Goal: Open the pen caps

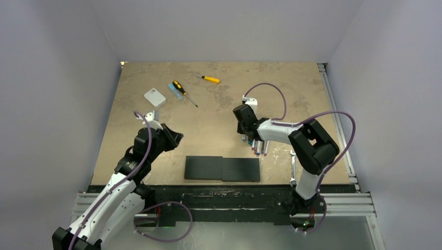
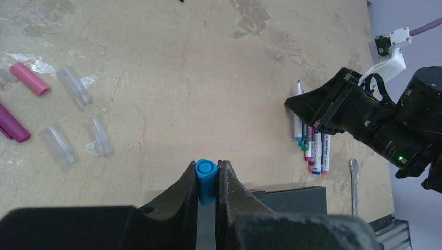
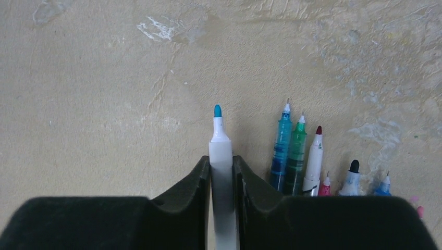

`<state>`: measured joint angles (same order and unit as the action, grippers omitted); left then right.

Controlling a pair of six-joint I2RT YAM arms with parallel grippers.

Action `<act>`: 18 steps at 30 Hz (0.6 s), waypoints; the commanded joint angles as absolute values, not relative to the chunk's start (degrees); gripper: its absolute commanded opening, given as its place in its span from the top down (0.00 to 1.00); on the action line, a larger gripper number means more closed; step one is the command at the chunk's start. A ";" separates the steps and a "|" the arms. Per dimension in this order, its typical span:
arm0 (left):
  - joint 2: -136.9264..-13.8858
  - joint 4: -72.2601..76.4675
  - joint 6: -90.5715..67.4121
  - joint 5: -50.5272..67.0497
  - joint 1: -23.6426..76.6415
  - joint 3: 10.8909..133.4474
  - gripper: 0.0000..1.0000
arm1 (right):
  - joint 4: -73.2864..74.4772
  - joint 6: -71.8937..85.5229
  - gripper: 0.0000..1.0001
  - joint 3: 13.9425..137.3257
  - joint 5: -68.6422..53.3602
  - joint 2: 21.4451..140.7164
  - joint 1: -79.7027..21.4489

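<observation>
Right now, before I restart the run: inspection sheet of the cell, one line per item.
Surface: tan table, stained and patchy.
Job's things: blue cap off its pen; white-barrelled pen uncapped, blue tip bare; uncapped pens in a row on the table; loose caps, pink and clear, scattered.
Clutter: yellow-handled screwdriver, black-and-yellow screwdriver and white box at the far side; black slabs at the near edge; wrench beside the pen row.
Hands: left hand shut on the blue cap; right hand shut on the white-barrelled pen.
Cables: purple cables loop off both arms.
Surroundings: plain walls; rail along the right edge.
</observation>
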<state>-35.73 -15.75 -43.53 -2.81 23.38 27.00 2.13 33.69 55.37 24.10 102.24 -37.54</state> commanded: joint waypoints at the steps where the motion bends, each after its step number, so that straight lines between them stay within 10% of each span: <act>1: -36.87 -12.10 -44.56 -1.07 23.55 27.64 1.00 | 1.47 34.19 0.73 54.58 24.36 100.06 -37.35; 8: -37.16 -11.87 -44.56 -0.58 23.55 27.76 1.00 | 1.34 33.80 0.58 53.86 24.11 96.68 -37.35; 18: -37.27 -12.50 -44.53 -1.13 23.55 27.82 1.00 | -2.07 30.60 0.62 54.97 19.05 91.25 -41.64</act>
<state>-37.28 -14.24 -43.99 -1.28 23.38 27.00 1.61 32.75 53.89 23.11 91.98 -40.05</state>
